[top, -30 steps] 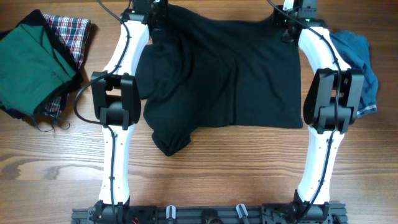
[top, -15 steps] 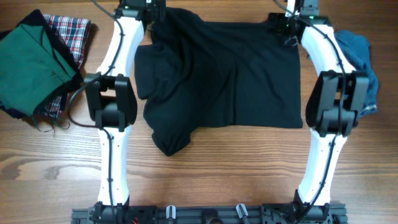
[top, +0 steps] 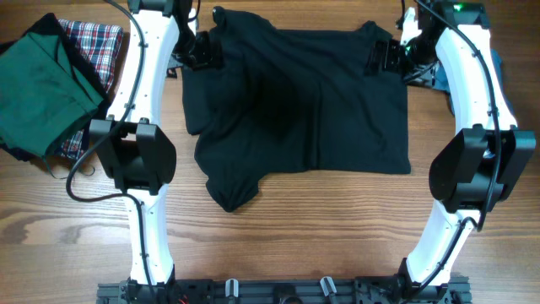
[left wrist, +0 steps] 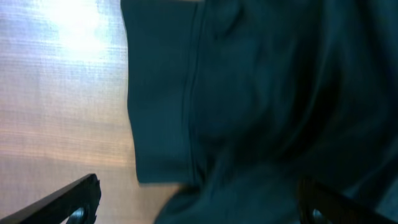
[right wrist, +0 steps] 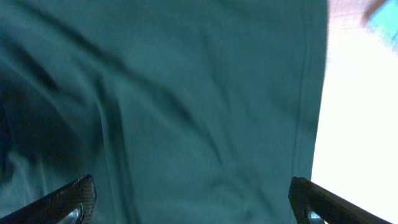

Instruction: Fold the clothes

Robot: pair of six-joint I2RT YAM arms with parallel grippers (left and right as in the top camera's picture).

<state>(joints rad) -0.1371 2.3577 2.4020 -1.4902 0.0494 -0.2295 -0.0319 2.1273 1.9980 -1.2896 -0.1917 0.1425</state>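
My left gripper [top: 202,52] is spread as wide as it goes and has hold of nothing. In the left wrist view its fingers [left wrist: 78,198] sit at the two bottom corners of the picture, far apart, with the shirt [top: 304,110] lying loose under the gap. A stitched hem runs down the cloth there, and bare table [top: 295,241] shows to the left of it. The tips do not touch the fabric.

My right gripper [top: 381,57] is just as wide and also holds nothing. From the right wrist camera I see both tips low in the picture, the black cloth filling the space between and beyond them, and its hemmed edge off to the right.

Overhead, the shirt lies spread across the middle of the table against the far edge. The left gripper is over its far left corner and the right gripper over its far right corner. One bunched sleeve trails toward the near edge on the left side.

A strip of the blue garment [right wrist: 387,20] shows past the shirt's right edge. A green garment [top: 42,84] and a plaid cloth [top: 97,42] are piled at the far left corner.
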